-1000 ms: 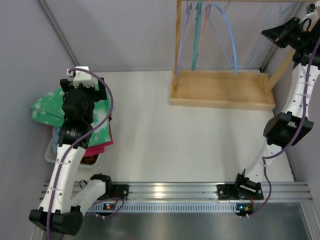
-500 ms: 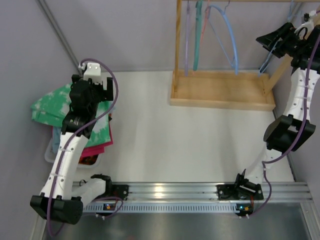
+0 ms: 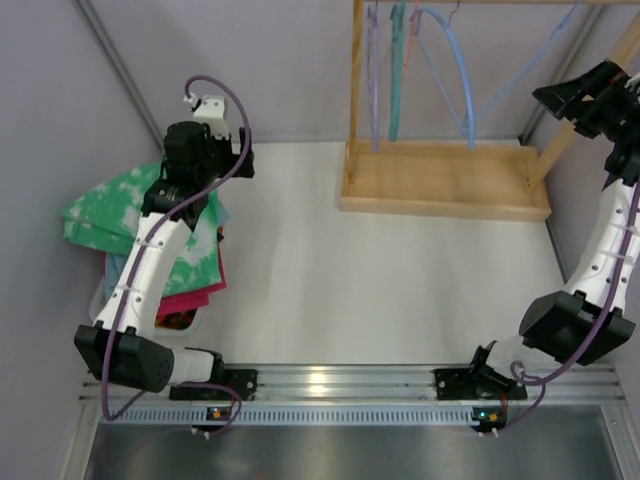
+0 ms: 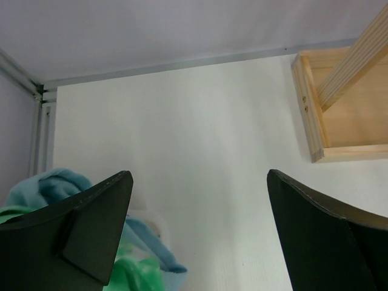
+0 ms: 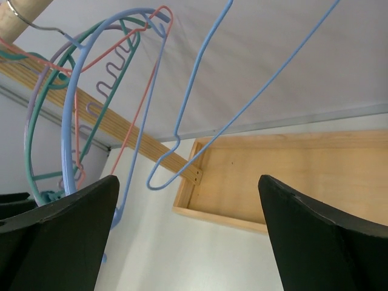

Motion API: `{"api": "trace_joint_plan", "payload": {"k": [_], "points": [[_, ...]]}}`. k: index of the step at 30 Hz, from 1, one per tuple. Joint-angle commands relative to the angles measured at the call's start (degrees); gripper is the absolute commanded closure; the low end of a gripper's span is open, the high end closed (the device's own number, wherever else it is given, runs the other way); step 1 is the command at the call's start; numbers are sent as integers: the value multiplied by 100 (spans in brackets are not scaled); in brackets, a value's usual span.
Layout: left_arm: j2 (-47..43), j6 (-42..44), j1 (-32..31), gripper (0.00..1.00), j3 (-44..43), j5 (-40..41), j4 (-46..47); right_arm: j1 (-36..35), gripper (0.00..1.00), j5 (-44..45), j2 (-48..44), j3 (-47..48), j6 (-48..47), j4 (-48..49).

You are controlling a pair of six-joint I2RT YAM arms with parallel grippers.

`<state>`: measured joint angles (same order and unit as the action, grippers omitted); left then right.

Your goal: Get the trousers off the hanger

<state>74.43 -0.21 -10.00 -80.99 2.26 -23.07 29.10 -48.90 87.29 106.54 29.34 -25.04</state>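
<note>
My right gripper [image 5: 188, 182] has its fingers spread wide with nothing between them. It is raised at the right end of the wooden rack [image 3: 440, 185]. The hanger [image 5: 242, 102], a thin pale blue wire, hangs bare just ahead of my fingers, not between them. Its hook is out of view. It is to the right of the other hangers [image 5: 65, 121] bunched on the rack.

My left gripper [image 4: 200, 182] is also spread wide and empty. It is raised over the white table [image 3: 330, 270], well to the left of the rack.

The trousers [image 3: 100, 205], green with white mottling, lie well left of the rack. They top a heap of clothes, over a light blue garment [image 4: 54, 182] and a pink garment [image 3: 195, 298], and are well apart from the hanger. My left arm crosses above that heap.
</note>
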Motion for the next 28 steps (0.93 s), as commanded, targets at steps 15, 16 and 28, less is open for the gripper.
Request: {"api": "trace_joint_plan", "payload": {"k": [15, 16, 28], "points": [[1434, -32, -1794, 1, -955, 275, -883, 184, 1, -709, -2285, -2567, -2843, -1477], [1434, -32, -1847, 2, -893, 196, -892, 62, 1, -691, -2512, -2716, -3029, -1556], [1249, -155, -2024, 1, -435, -59, -919, -1459, 1, 12, -3367, -4097, -3804, -1882]]}}
